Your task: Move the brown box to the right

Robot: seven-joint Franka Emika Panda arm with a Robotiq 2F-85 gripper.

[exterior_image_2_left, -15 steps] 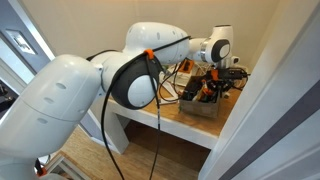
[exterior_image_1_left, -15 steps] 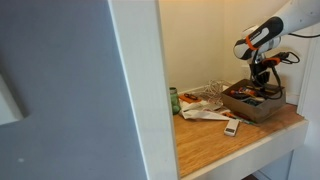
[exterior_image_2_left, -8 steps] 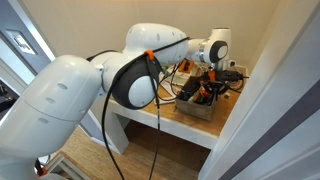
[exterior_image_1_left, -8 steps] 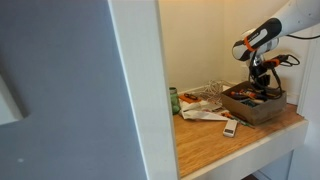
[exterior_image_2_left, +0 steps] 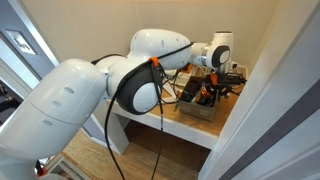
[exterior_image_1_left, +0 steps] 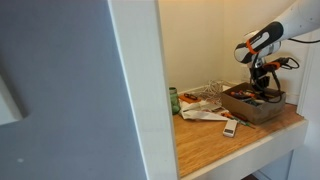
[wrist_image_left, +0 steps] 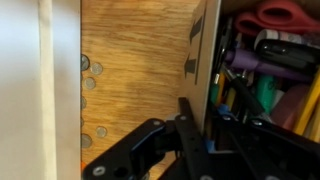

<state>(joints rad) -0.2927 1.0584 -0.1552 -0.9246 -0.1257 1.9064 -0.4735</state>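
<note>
Brown box (exterior_image_1_left: pixel 252 103) with the grip easing on one cardboard wall, standing on the wooden shelf (exterior_image_1_left: pixel 225 148) close to the side wall.

Gripper (wrist_image_left: pixel 207 122) down over the box rim, straddling that wall (wrist_image_left: pixel 205 50): one finger (wrist_image_left: pixel 188 120) outside, flat against the cardboard, the other inside among the clutter, barely apart, easing open around the wall between them. Right beside the inner finger, packed pens and tools, purple (wrist_image_left: pixel 245 62) and green (wrist_image_left: pixel 268 95), with a red piece (wrist_image_left: pixel 285 15) beyond. Out past the outer finger, bare wood and a scatter of coins (wrist_image_left: pixel 88 72). Well away from the fingers, across the box in an exterior view: white remote (exterior_image_1_left: pixel 232 126), loose papers (exterior_image_1_left: pixel 203 108), green can (exterior_image_1_left: pixel 173 100).
</note>
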